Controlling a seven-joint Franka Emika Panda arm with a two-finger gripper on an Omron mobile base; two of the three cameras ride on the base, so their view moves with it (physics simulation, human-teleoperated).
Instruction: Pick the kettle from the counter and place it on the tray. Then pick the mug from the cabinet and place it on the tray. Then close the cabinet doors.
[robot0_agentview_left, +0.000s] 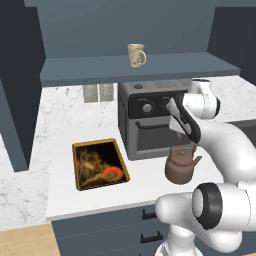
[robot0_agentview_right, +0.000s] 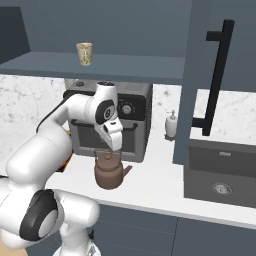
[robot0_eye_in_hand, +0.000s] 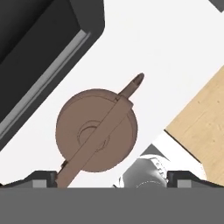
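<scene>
The brown kettle stands on the white counter in front of a dark oven, right of the tray. My gripper hangs just above the kettle's arched handle, open and holding nothing. The right base view also has the gripper straight over the kettle. From the hand view I look down on the kettle, its handle running diagonally, with both fingertips spread wide at the bottom. The cream mug sits on the shelf of the open cabinet.
A dark toaster oven stands close behind the kettle. The cabinet doors stand open: one at the left, one with a black bar handle at the right. A soap dispenser and sink lie to the right.
</scene>
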